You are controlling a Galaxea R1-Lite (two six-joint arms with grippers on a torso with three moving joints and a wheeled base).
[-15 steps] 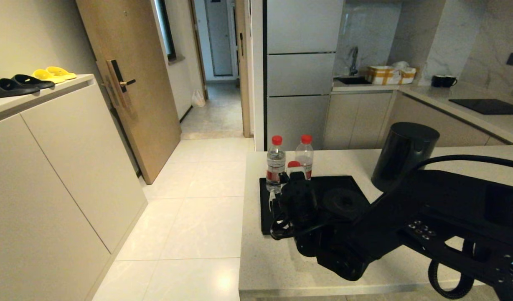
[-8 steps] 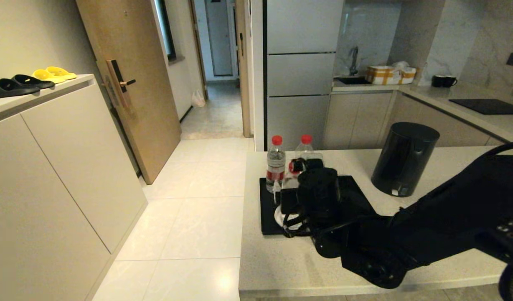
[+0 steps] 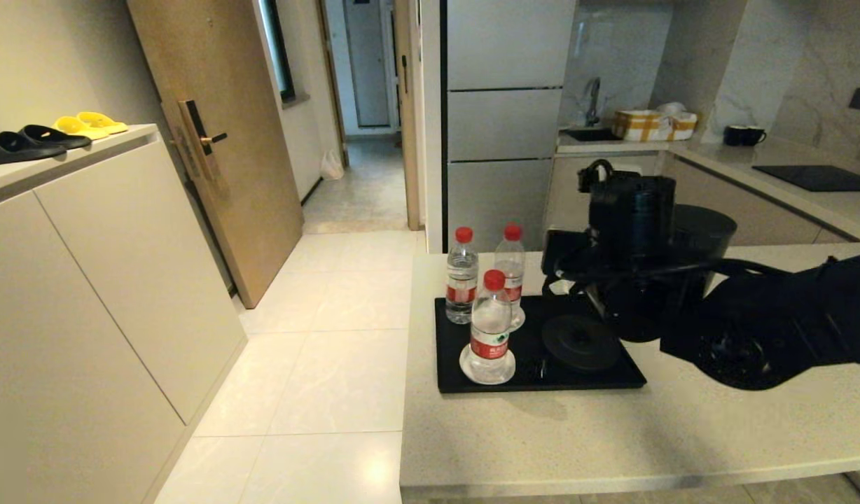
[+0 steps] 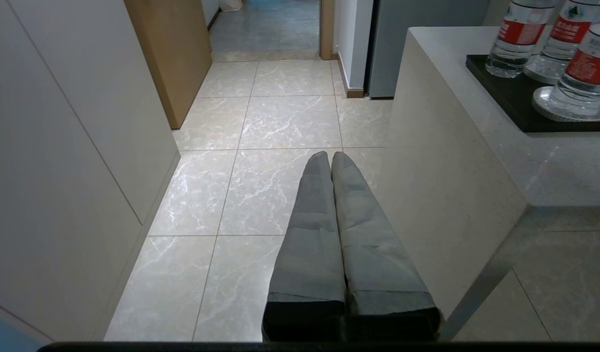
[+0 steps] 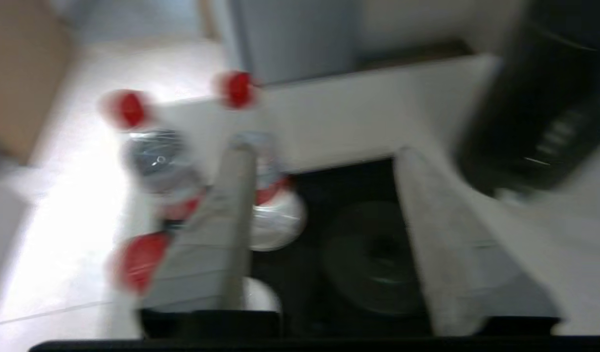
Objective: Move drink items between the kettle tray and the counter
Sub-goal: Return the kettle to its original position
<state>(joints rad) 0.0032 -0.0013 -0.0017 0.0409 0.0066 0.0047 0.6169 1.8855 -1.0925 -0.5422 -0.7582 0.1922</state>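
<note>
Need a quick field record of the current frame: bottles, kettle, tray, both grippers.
bottles: three with red caps; front bottle on a white saucer on the tray; middle-back bottle on a saucer too; left-back bottle at the tray's far left corner
kettle: black kettle on the counter, off its base, partly hidden by the right arm
tray: black tray; round kettle base bare
right gripper: above the tray and base, jaws open, holding nothing
left gripper: parked low beside the counter over the floor, jaws shut
</note>
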